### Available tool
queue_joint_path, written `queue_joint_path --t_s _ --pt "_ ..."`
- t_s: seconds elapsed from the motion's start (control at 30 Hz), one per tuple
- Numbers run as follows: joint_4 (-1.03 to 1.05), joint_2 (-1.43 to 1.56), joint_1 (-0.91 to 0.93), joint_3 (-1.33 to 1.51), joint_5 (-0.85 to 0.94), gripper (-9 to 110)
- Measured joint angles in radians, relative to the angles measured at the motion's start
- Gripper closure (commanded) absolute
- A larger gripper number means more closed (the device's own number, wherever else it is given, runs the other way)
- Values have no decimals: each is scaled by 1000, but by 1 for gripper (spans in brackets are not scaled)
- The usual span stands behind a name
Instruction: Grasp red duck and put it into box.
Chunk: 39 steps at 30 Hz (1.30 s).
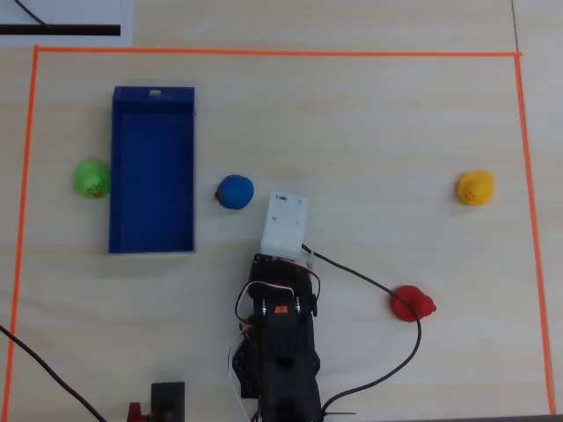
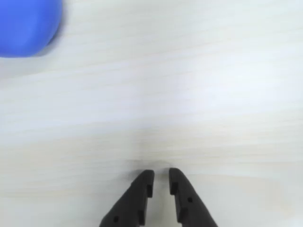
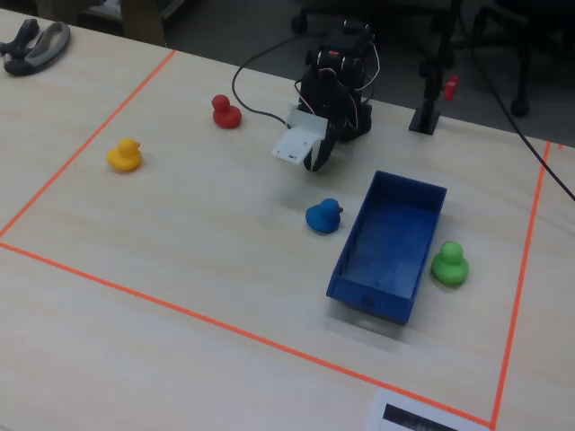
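Observation:
The red duck [image 1: 412, 304] sits on the wooden table to the right of the arm in the overhead view, and at the back left in the fixed view [image 3: 225, 112]. The blue box [image 1: 151, 176] lies open and empty at the left; it also shows in the fixed view [image 3: 395, 238]. My gripper [image 2: 161, 176] hangs low over bare table with its jaws nearly together and nothing between them. In the overhead view it is hidden under the white wrist housing [image 1: 284, 224]. The red duck is out of the wrist view.
A blue duck [image 1: 235, 192] sits just left of the gripper and shows at the wrist view's top left [image 2: 28, 26]. A green duck [image 1: 91, 179] is left of the box. A yellow duck [image 1: 475, 187] is far right. A black cable [image 1: 369, 281] runs past the red duck. Orange tape [image 1: 264, 52] borders the area.

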<state>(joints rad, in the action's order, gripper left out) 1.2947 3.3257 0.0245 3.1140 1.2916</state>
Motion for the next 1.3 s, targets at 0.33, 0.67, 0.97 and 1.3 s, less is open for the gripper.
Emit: queue_joint_path --t_s 0.33,0.67,0.97,1.3 --pt "0 0 21 0 9 101" --pt "-67 -51 362 -169 100 91" --pt "-189 -446 746 -738 137 71" --pt "-368 -792 1089 -813 206 64"
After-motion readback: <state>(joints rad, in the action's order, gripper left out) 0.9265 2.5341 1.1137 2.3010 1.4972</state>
